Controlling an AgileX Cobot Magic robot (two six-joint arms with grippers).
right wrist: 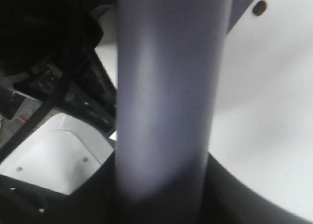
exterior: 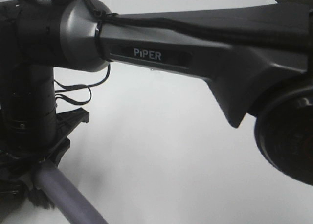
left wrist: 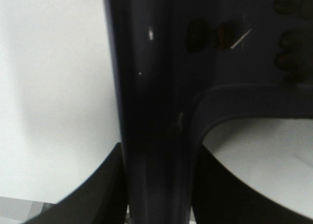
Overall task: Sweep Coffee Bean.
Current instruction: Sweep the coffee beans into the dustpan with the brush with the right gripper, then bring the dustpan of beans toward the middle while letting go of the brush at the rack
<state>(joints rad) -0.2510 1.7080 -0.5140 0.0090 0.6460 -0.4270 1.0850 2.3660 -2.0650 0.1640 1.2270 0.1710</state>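
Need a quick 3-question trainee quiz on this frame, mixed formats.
1. True or false: the right hand is empty.
2. What is printed on the arm crossing the high view? A) PiPER B) COBOT C) AGILEX
3. Fill in: in the left wrist view, dark coffee beans lie on the purple ____.
Key: 1 false, it grips a purple-grey handle; 2 A; 3 dustpan.

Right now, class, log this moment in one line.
left fingers: gripping dark purple plastic dustpan | right fingers: gripping purple-grey cylindrical brush handle | dark coffee beans: several in dustpan, stray bean on white table
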